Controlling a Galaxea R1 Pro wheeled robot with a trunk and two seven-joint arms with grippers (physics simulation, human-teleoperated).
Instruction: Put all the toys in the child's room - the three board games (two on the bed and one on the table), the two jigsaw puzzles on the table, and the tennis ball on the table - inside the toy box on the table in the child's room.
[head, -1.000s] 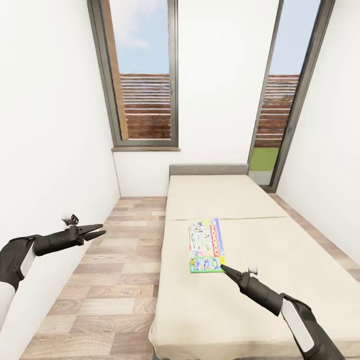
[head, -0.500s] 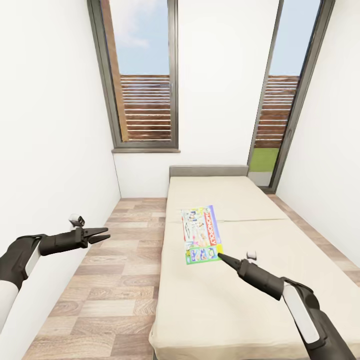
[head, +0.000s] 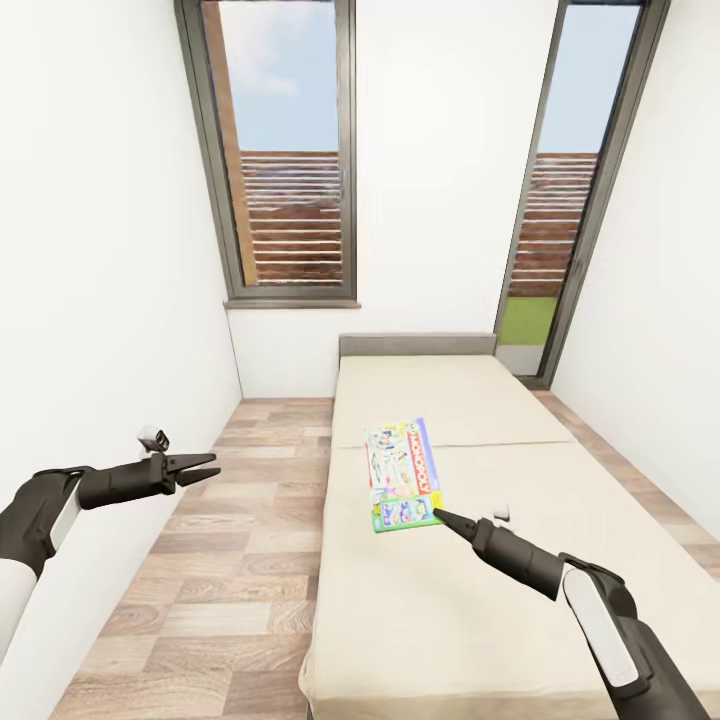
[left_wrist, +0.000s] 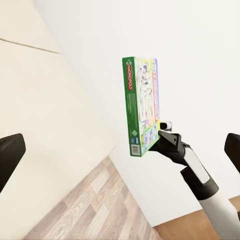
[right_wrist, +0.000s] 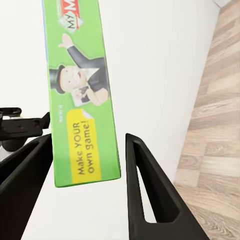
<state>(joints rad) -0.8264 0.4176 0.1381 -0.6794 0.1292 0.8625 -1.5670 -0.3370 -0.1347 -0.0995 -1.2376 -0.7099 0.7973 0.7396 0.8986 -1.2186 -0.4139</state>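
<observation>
1. The right tool (head: 437, 515) pinches one corner of the board game (head: 402, 473), its jaws nearly closed on it.
2. The box hangs lifted and tilted above the bed (head: 470, 590).
3. The left tool (head: 205, 464) is parted and empty over the floor.
4. Next, I judge, comes the carry to the toy box; a corner grip may slip.

Board game (right_wrist: 82, 95) in my right gripper (head: 437, 516): green side reads "Make YOUR own game!", "MY M…" at top; "MONOPOLY" on its green edge and cover
</observation>
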